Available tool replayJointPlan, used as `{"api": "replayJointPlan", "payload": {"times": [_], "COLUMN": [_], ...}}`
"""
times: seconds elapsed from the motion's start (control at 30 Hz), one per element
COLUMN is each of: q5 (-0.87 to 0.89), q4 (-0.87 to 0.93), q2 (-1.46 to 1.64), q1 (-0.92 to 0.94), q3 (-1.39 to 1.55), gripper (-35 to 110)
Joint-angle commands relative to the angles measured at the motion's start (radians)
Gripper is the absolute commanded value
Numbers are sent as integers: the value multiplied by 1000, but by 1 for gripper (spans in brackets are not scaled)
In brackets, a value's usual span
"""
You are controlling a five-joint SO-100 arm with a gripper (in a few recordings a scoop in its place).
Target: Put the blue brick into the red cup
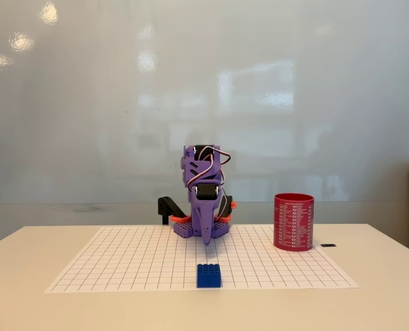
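Note:
The blue brick [208, 275] lies on the white grid mat near its front edge, studs up. To the right and further back stands the red cup [293, 221], upright near the mat's right side, with rows of small white print on its straight wall. The purple arm is folded at the back of the mat, and its gripper [207, 239] points down at the mat behind the brick, a few grid squares away. The fingers look pressed together with nothing between them.
A white grid mat [121, 265] covers the middle of the pale table. The arm's purple base [190, 227] sits at the mat's back edge. A small black object [328, 245] lies on the table right of the cup. A whiteboard wall stands behind.

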Motion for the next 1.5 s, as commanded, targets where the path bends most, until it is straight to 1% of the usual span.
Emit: {"api": "replayJointPlan", "payload": {"times": [0.0, 0.6, 0.73, 0.9, 1.03, 1.2, 1.3, 1.4, 1.47], "q5": [11, 25, 78, 106, 83, 25, -12, -43, -34], "q4": [5, -8, -97, -92, -25, 77, 97, 55, 31], "q2": [11, -18, -252, -672, -865, -1108, -1262, -1384, -1440], "q1": [32, 26, 34, -18, -26, -80, -98, -92, -81], "q3": [-48, -60, -187, -508, -730, -948, -1029, -1039, -1037], "gripper": [-1, -1, -1, -1, -1, -1, -1, -1, -1]}}
